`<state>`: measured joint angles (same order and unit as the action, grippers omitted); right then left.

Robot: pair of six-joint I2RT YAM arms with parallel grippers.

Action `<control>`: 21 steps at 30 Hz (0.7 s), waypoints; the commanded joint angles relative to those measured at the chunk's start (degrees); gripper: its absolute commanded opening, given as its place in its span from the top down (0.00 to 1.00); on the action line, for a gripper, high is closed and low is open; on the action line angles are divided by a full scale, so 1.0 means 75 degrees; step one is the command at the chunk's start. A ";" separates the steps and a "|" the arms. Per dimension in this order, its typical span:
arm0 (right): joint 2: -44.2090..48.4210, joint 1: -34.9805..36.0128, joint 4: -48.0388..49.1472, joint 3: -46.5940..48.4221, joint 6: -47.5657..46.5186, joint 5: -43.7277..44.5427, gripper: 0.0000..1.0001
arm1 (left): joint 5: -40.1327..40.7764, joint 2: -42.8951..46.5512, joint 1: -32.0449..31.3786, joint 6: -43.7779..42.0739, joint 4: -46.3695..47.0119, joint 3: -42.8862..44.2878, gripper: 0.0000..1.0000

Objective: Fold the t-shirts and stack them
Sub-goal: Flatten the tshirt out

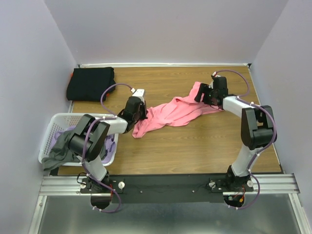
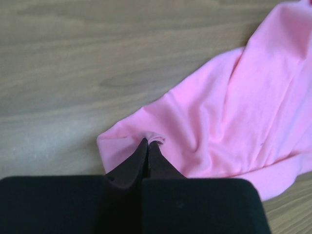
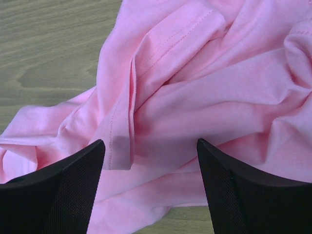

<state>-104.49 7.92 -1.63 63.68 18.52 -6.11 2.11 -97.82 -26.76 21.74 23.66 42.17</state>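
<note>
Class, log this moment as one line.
left gripper: shut on crumpled bright pink cloth t-shirt | right gripper: open over it | folded black t-shirt: far-left corner

Matt pink cloth tee (image 1: 170,112), smooth wood-grain table (image 1: 195,146)

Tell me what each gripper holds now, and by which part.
The left gripper is shut on a small fold of the pink t-shirt near its end. The right gripper stands open over the same shirt and holds nothing.

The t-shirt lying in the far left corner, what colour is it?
Black t-shirt; clearest in the top external view.
</note>
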 commanded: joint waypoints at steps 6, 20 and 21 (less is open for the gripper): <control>-0.0365 0.0022 -0.0029 0.0556 -0.0079 0.0006 0.16 | -0.0937 -0.0806 0.0626 -0.0496 0.0115 0.2437 1.00; 0.0232 0.0033 -0.0017 0.0205 -0.0114 0.0100 0.16 | -0.0434 -0.1173 0.0874 -0.0624 -0.0389 0.3051 0.35; 0.0244 0.0045 -0.0017 0.0193 -0.0103 0.0065 0.16 | -0.0410 -0.1114 0.0838 -0.0694 -0.0401 0.2968 0.35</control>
<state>-105.25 7.92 -1.61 66.26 18.35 -5.96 -3.46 -108.64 -19.51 18.06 21.58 67.31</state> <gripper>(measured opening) 0.838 0.652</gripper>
